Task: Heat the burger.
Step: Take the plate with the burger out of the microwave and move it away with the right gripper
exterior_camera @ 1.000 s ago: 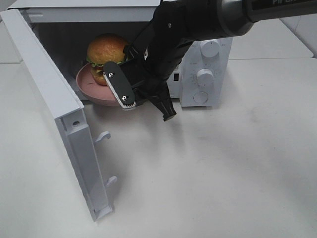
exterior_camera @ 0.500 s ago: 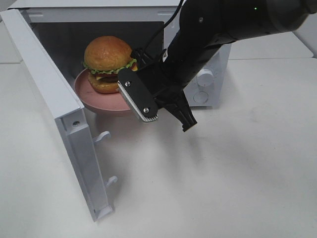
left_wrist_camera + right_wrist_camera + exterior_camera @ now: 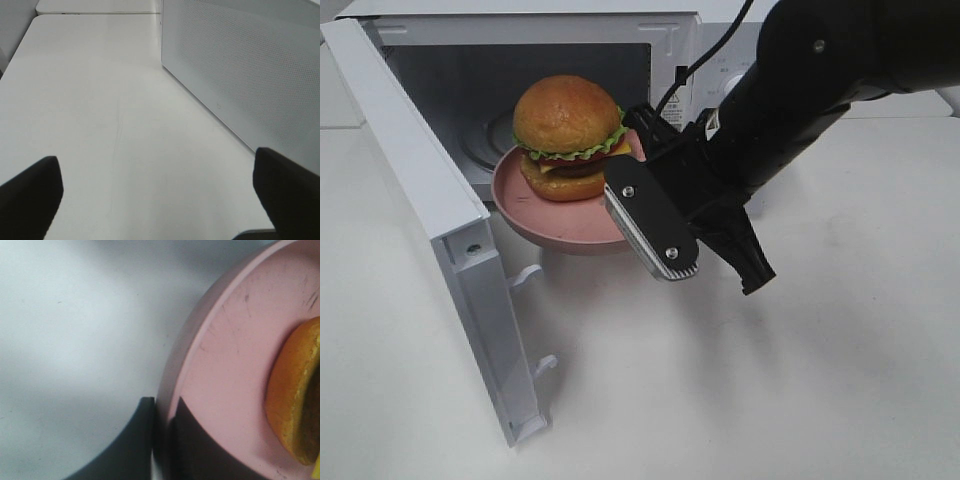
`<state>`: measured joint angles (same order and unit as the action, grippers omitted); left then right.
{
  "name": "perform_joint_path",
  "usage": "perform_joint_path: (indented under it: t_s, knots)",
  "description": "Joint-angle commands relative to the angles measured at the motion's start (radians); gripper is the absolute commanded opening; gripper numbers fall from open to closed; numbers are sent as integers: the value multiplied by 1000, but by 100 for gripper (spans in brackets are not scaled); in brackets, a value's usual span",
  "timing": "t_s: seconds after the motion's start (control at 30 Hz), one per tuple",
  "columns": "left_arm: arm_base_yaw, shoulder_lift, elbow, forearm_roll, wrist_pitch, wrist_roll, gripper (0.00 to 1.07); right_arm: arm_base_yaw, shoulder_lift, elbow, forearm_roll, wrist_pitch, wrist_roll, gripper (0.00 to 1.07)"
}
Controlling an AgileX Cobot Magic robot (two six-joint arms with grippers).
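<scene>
Exterior high view: we are carrying the pink plate (image 3: 532, 205) by its rim, our right gripper (image 3: 161, 415) pinching it narrowly, at the mouth of the open microwave (image 3: 520, 60). The burger (image 3: 568, 137) is sitting on the plate, glossy domed bun, frilled lettuce, yellow cheese. We are judging that a level plate and slow travel matter, since the burger is resting loose. Our left gripper (image 3: 150, 200) is standing wide, holding nothing, beside the microwave's perforated wall.

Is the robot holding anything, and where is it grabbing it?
The right gripper pinches the rim of the round pink plate carrying the burger. The left holds nothing.
</scene>
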<state>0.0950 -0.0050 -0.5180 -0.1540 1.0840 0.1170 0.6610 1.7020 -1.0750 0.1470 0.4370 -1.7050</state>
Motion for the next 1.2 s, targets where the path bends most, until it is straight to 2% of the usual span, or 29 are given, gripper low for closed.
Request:
perform_joint_path:
  t_s: [0.03, 0.07, 0.23, 0.4, 0.47, 1.0, 1.2]
  knots:
    - [3, -8, 1, -2, -11, -6, 98, -3, -68, 47, 2, -54, -20, 0]
    - [3, -8, 1, -2, -11, -6, 98, -3, -68, 47, 2, -54, -20, 0]
    - [3, -8, 1, -2, -11, -6, 98, -3, -177, 183, 2, -115, -16, 0]
    - [3, -8, 1, -2, -11, -6, 98, -3, -224, 240, 2, -136, -16, 0]
    - [3, -8, 1, -2, -11, -6, 98, -3, -289, 310, 2, -163, -16, 0]
    - [3, -8, 1, -2, -11, -6, 98, -3, -538, 516, -3, -171, 75, 0]
    - [3, -8, 1, -2, -11, -6, 98, -3, -627, 561, -32, -141, 118, 0]
